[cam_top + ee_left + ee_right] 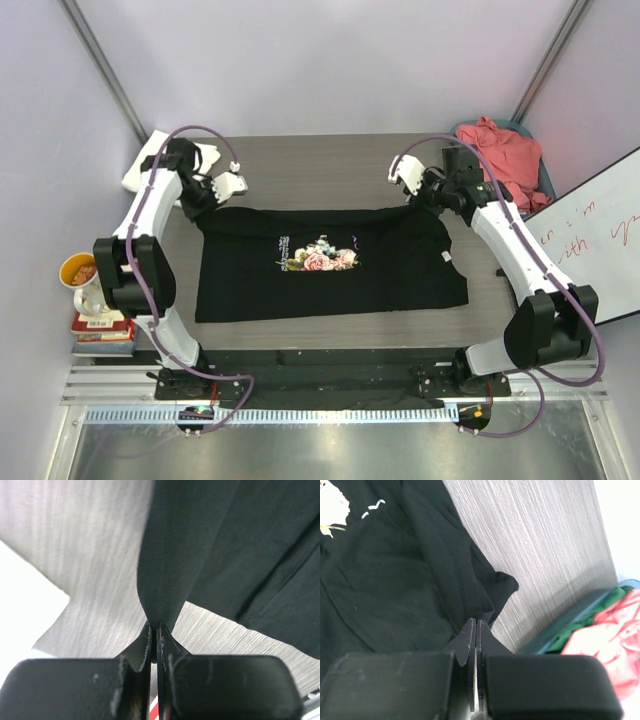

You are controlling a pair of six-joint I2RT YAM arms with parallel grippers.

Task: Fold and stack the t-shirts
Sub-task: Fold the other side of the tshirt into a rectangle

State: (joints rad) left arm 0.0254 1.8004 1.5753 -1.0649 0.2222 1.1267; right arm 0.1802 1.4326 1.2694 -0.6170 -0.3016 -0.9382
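You are early in the job. The black cotton t-shirt with the pink-rose print (330, 290) lies spread sideways and mostly flat across the grey wood-grain table (320, 155), print up, and its near side is already folded over. Your left hand (202, 207) is shut tight on the shirt's far left corner, and the wrist view shows a thin pinch of black cloth rising out of the closed fingers (147, 640). Your right hand (427, 206) is likewise shut on the far right corner, with a ridge of fabric gathered just above its fingertips (470, 635).

The crumpled coral-pink t-shirt (505, 150) sits heaped in the dark teal bin (547, 185) at the far right, so it has not been folded. A flat white t-shirt (140, 178) lies at the far left corner. It looks folded already, but the arm hides most of it.

The black cloth is matte, limp and thin. It drapes in soft creases from each pinch, and one sleeve puckers on the right. The table is hard and finely streaked, so the fabric should slide easily.
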